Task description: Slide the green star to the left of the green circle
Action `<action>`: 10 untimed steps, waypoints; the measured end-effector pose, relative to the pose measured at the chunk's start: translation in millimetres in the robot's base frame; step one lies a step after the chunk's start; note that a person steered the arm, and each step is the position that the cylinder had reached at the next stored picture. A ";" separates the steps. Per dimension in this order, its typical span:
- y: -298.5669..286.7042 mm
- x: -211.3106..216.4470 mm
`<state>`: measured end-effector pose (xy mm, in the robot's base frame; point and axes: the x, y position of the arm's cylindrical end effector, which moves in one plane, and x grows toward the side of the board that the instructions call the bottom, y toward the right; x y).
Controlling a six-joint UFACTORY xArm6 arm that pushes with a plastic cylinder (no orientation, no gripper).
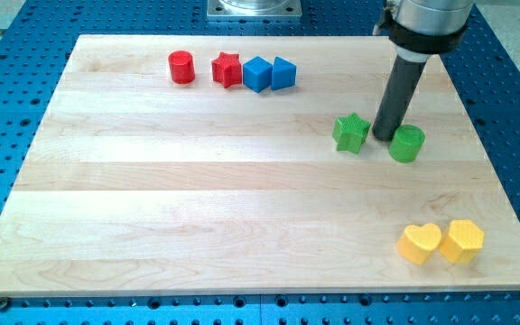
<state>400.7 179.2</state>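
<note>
The green star point(351, 133) lies on the wooden board point(197, 199) at the view's right, just left of the green circle point(407, 143). My tip point(384, 137) stands on the board in the gap between them, close to the star's right side and the circle's upper left edge. I cannot tell whether it touches either block.
A red cylinder point(181, 67), a red star point(227, 69) and two blue blocks point(257, 74) point(283, 72) sit in a row near the view's top. A yellow heart point(419, 243) and a yellow hexagon point(463, 240) lie at the bottom right.
</note>
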 end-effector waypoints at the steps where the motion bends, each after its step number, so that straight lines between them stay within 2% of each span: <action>1: -3.0 -20.6; 3: -67.6 -18.7; 4: -73.6 1.1; 6: -94.1 3.3; 7: -110.7 17.7; 8: -113.5 48.4; 9: -112.9 100.3; 10: -54.8 119.9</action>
